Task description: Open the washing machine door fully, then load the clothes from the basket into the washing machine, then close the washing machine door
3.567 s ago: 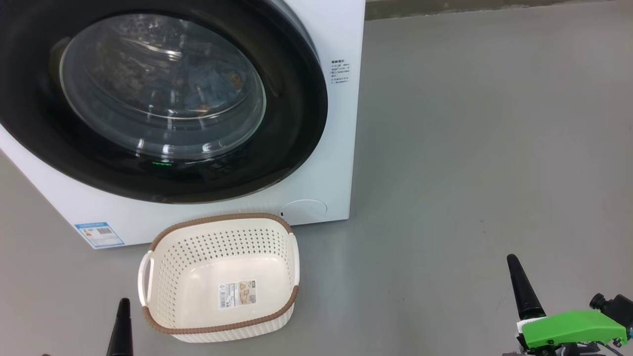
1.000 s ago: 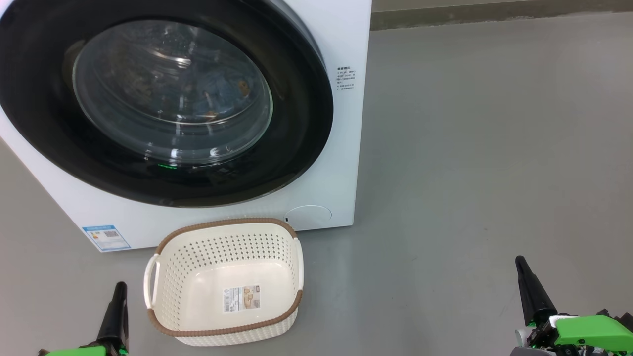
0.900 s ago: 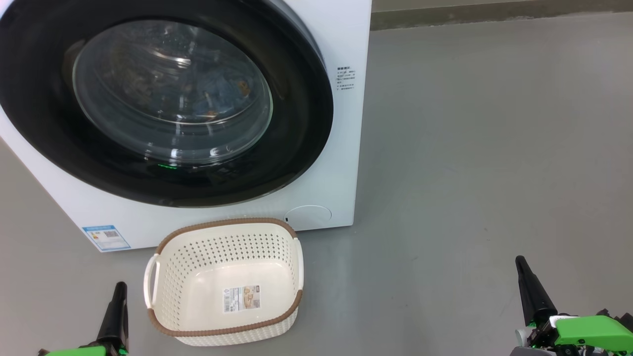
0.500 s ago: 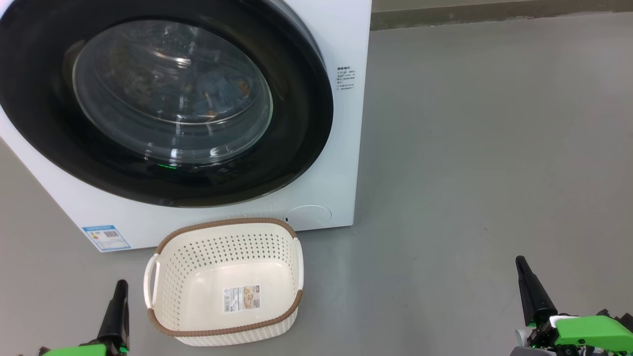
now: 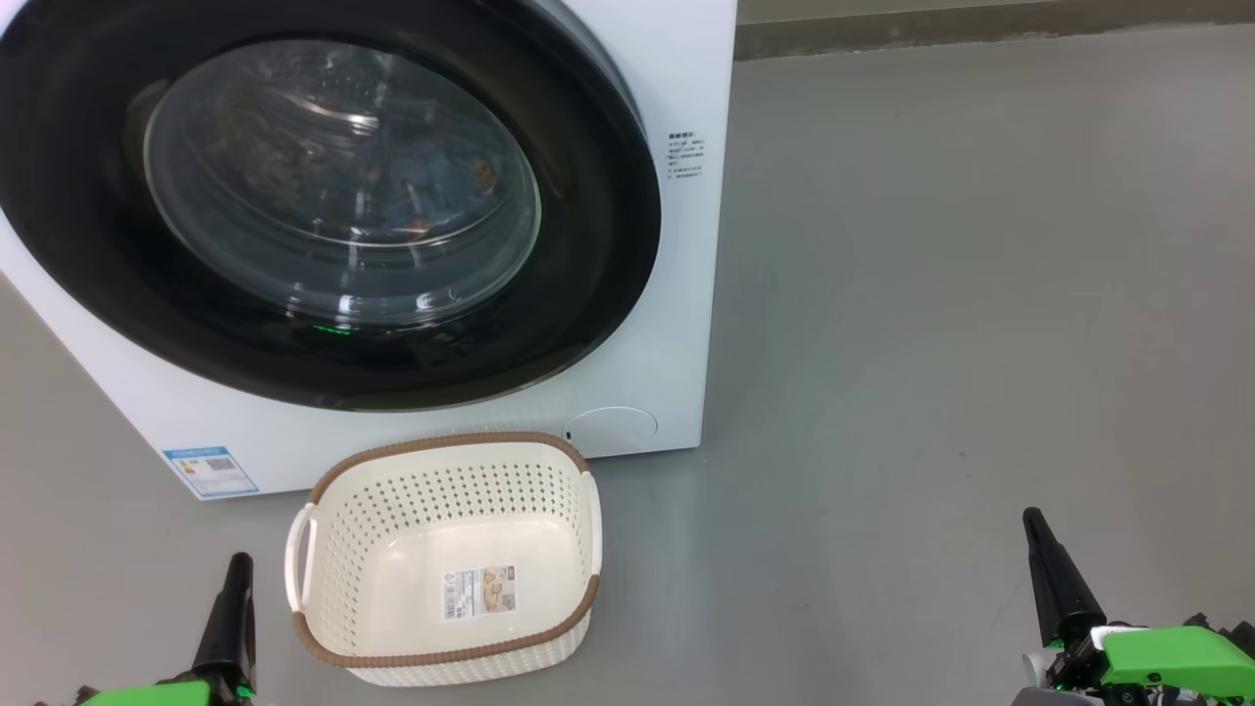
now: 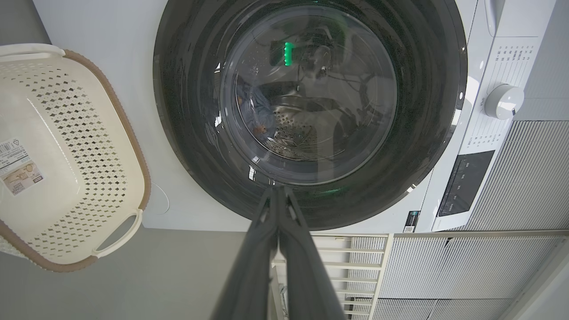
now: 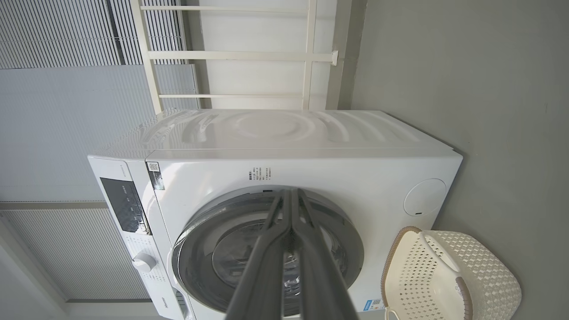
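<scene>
The washing machine (image 5: 677, 294) stands at the upper left of the head view. The washing machine door (image 5: 588, 324) lies flush against its front. Behind the glass, the light-blue clothes (image 5: 446, 181) lie in the drum, and the left wrist view shows them as the clothes (image 6: 255, 111). The cream basket (image 5: 324, 559) sits on the floor before the machine with just a label sticker on its bottom. My left gripper (image 5: 238, 564) is shut beside the basket's left handle. My right gripper (image 5: 1029, 520) is shut far to the right. Both wrist views show the pressed-together left gripper (image 6: 278, 190) and right gripper (image 7: 289, 192) pointing at the door.
Grey floor (image 5: 931, 343) stretches right of the machine to a wall base (image 5: 980, 25). A white rack (image 7: 231, 55) and slatted panels (image 6: 489, 266) stand behind and beside the machine. The control panel (image 6: 464, 182) and a round knob (image 6: 504, 101) are beside the door.
Over the last second nothing moves. Since the oldest frame the head camera has shifted a little, and my left gripper has risen slightly further into view.
</scene>
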Available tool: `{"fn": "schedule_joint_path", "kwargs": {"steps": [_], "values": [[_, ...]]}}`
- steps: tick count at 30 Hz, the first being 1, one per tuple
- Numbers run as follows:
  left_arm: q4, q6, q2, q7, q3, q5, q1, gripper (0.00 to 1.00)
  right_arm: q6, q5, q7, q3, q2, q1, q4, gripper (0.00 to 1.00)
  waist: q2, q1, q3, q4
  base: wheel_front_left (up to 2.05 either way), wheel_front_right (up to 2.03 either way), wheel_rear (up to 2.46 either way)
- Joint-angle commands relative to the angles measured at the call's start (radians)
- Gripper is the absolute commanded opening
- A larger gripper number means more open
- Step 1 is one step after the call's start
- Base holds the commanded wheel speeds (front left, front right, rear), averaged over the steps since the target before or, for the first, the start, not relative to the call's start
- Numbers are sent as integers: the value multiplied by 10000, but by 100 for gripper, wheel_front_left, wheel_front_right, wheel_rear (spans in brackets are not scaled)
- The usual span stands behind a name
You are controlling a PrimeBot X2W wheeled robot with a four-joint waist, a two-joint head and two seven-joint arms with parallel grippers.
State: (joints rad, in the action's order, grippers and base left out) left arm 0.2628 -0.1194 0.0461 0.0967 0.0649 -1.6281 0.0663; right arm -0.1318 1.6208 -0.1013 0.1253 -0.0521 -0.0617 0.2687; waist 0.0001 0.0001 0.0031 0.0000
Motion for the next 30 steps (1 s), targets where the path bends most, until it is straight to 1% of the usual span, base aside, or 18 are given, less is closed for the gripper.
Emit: {"fn": "schedule_joint_path", "kwargs": {"steps": [1,30], "values": [[-182,-113,146,52,348,78,404,0,11,-56,-55,-194,-44,-454,-244,0,-1,0,0,0,0,0,0],[-180,-113,110,94,400,121,409,0,11,-84,-81,-162,-21,-458,-242,0,-1,0,0,0,0,0,0]]}}
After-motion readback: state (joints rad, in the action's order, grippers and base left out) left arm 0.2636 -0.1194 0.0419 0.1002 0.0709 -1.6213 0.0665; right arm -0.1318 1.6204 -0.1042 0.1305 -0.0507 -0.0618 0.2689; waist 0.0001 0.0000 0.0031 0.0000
